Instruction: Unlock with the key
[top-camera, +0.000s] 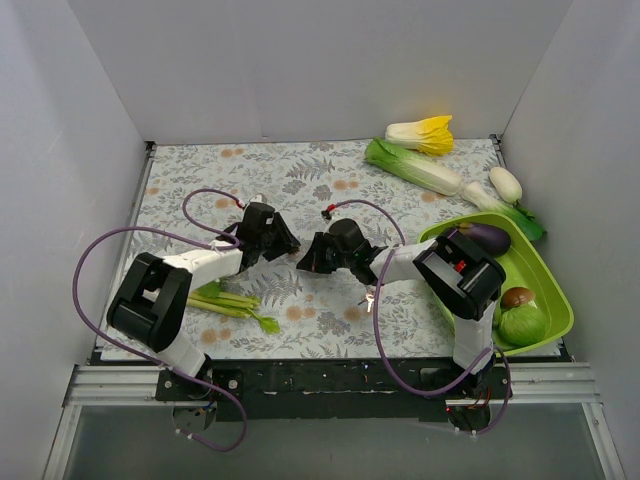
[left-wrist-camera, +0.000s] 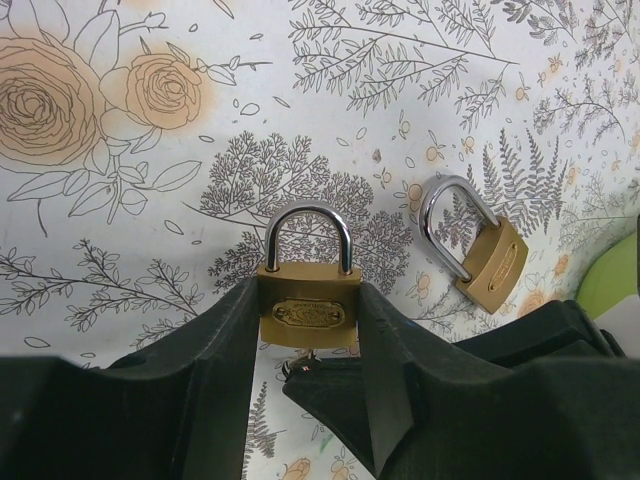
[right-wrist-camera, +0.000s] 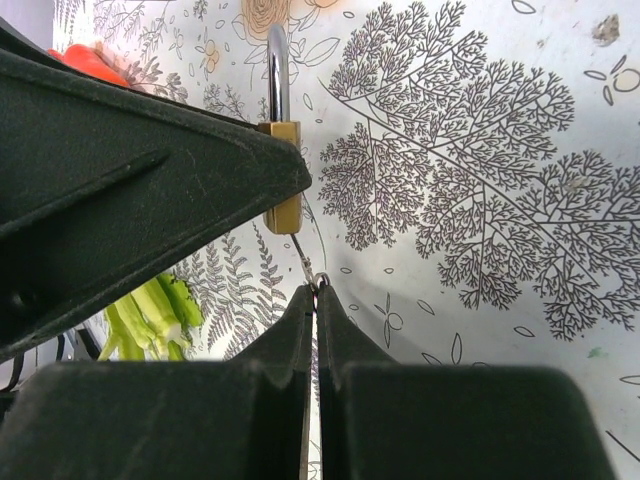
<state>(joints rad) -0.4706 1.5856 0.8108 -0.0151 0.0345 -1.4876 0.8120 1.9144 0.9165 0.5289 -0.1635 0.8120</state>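
The brass padlock (left-wrist-camera: 305, 312) is clamped between the left fingers (left-wrist-camera: 200, 380), likely so its bottom can be reached by the other arm. The key (right-wrist-camera: 305, 258) is pinched in the closed right fingers (right-wrist-camera: 270, 340), its tip at the padlock's bottom. Both arms are stretched low over the desk (top-camera: 330, 180), tips nearly meeting.

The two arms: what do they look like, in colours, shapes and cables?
Both the left arm and the right arm have black boxy joints and white links. A purple cable loops along each. The jaws are matte black, thick and wedge-shaped.
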